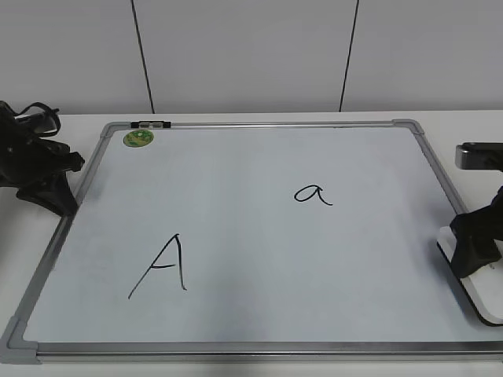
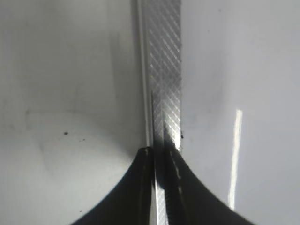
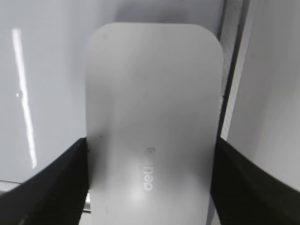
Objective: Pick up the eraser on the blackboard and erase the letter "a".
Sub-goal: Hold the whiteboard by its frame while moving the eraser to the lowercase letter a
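The blackboard (image 1: 259, 259), a white board in a silver frame, lies flat on the table. The small cursive letter "a" (image 1: 313, 194) is drawn right of its middle. The white eraser (image 1: 481, 305) lies at the board's right edge, partly over the frame. In the right wrist view the eraser (image 3: 152, 93) fills the middle, with grey lettering on top. My right gripper (image 1: 474, 255) (image 3: 151, 140) sits over it, one finger pressed against each long side. My left gripper (image 1: 56, 196) (image 2: 159, 151) is shut and empty over the board's left frame (image 2: 164, 70).
A large capital "A" (image 1: 163, 267) is drawn at the board's front left. A round green magnet (image 1: 138, 138) sits at the far left corner, next to a dark clip (image 1: 152, 124) on the top frame. A white wall stands behind the table.
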Robot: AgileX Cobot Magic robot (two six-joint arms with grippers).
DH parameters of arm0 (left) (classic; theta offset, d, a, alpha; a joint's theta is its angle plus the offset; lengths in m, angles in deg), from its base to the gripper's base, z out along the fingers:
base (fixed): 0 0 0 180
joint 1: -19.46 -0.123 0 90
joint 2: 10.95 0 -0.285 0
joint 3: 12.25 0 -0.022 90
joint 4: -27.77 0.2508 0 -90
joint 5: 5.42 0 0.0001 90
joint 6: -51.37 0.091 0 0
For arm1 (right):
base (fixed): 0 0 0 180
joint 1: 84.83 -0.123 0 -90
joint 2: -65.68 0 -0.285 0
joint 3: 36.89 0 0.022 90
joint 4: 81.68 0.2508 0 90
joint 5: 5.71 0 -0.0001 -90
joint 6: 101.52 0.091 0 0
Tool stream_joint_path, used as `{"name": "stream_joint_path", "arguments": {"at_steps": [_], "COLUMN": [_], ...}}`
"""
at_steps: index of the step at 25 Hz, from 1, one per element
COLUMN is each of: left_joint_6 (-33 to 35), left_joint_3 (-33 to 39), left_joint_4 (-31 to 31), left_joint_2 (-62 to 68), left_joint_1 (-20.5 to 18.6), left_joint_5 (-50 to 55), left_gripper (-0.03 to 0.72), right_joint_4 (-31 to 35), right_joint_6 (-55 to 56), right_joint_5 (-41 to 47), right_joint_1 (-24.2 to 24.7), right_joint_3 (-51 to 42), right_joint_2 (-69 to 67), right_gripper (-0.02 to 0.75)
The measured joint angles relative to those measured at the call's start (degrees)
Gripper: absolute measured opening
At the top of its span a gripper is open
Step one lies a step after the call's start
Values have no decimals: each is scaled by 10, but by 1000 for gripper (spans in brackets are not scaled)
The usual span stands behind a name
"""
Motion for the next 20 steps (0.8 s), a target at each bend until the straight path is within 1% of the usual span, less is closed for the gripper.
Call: {"name": "stream_joint_path", "arguments": {"at_steps": [5,11,15,20], "left_joint_6": [0,0,0,0], "left_joint_3": [0,0,0,0], "left_joint_4": [0,0,0,-1], "left_joint_2": [0,0,0,0], "left_joint_1": [0,0,0,0], "left_joint_5": [1,1,1,2], "left_gripper": [32,33,33,33], "right_joint_4": [17,13,12,12], "right_joint_6": [-24,-39,-39,-39], "right_joint_5": [46,66,75,137], "right_joint_1": [-7,-80,-116,-127], "right_joint_3": [34,118,203,344], "right_joint_2": [5,2,-32,-131], "right_gripper": [540,540,540,540]}}
